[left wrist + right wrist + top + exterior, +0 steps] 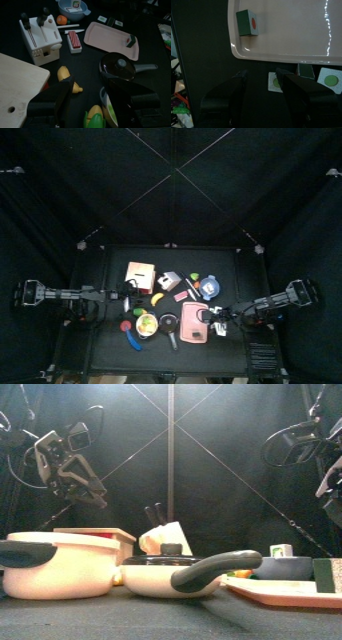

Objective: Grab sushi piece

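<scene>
The small black desk (227,263) carries everything. Largest on it, ahead of the pale wooden cutting board (17,82), is the pink rectangular plastic tray (110,41), on which a green-wrapped sushi piece with a red centre (248,23) lies near one corner. Beside the tray stand a black lidded pan with a long handle (120,67) and a white knife block holding black-handled knives (41,37). Two more green-wrapped sushi pieces (330,80) lie on the desk just outside the tray's edge. The right gripper (264,87) hovers above that edge, its fingers (301,92) spread wide and empty. The left gripper (100,102) hangs by the edge of the cutting board, fingers apart, holding nothing.
</scene>
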You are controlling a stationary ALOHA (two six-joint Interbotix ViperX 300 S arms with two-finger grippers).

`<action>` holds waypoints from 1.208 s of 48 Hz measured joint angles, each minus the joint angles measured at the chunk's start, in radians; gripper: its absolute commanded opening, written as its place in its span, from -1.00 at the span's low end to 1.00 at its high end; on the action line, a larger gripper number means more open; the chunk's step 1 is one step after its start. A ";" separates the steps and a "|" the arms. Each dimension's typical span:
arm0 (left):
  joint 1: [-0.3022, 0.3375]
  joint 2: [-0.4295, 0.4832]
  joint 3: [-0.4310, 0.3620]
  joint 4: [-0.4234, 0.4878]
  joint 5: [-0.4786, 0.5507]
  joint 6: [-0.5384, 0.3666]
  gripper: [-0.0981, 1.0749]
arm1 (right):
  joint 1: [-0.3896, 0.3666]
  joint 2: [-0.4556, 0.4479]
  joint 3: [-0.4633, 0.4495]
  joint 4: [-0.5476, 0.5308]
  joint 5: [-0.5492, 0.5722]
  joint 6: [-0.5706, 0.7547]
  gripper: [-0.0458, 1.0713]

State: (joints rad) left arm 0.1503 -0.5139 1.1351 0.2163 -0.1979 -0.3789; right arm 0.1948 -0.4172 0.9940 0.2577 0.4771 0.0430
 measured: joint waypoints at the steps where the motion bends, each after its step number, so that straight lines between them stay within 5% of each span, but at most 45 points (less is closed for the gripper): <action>1: 0.000 0.000 0.000 0.000 0.000 0.000 0.61 | 0.000 0.003 -0.011 -0.005 -0.005 0.000 0.61; 17: 0.000 0.000 0.000 -0.011 0.000 0.002 0.61 | 0.031 0.127 -0.120 -0.009 -0.020 0.006 0.61; 25: 0.000 0.000 0.000 -0.025 0.000 0.002 0.61 | 0.043 0.160 -0.137 -0.026 -0.003 0.146 0.62; 33: 0.000 0.000 0.002 -0.026 0.000 0.002 0.61 | 0.117 0.155 -0.155 -0.192 0.026 0.413 0.62; 45: 0.000 0.000 0.002 -0.026 0.000 0.002 0.61 | 0.242 0.201 -0.160 -0.663 0.025 0.859 0.60; 58: 0.000 0.000 0.006 -0.026 0.000 0.002 0.61 | 0.255 0.288 -0.164 -0.730 -0.034 0.913 0.60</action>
State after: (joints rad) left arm 0.1503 -0.5139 1.1413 0.1902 -0.1979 -0.3774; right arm 0.4495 -0.1289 0.8299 -0.4725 0.4433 0.9557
